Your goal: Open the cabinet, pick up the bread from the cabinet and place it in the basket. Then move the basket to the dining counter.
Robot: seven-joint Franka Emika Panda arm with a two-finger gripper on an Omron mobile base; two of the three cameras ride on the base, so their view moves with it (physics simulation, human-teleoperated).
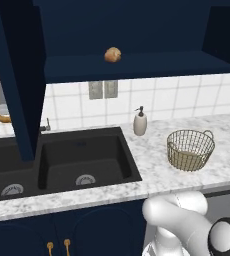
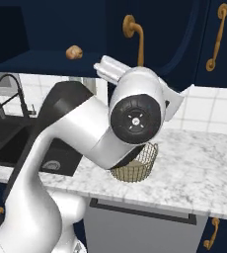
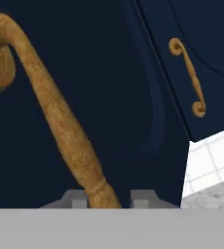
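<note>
The dark navy cabinet (image 1: 137, 65) stood with both arched doors swung open above one speckled marble counter (image 1: 157, 175) and a black double sink (image 1: 62, 162). The white arm was bent up toward the right-hand door, its gripper (image 3: 106, 199) narrowed with one fingertip on each side of the long brass handle (image 3: 60, 126). One round wire basket (image 1: 190, 149) sat on the counter, and one small golden bread (image 1: 112, 54) lay on the cabinet shelf.

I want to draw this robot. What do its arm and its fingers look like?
The arm is smooth glossy white, made of fat rounded tube shapes. Its joint has a round black cap with a small grey hub. The gripper has two small, blocky grey fingertips. No cables show.
</note>
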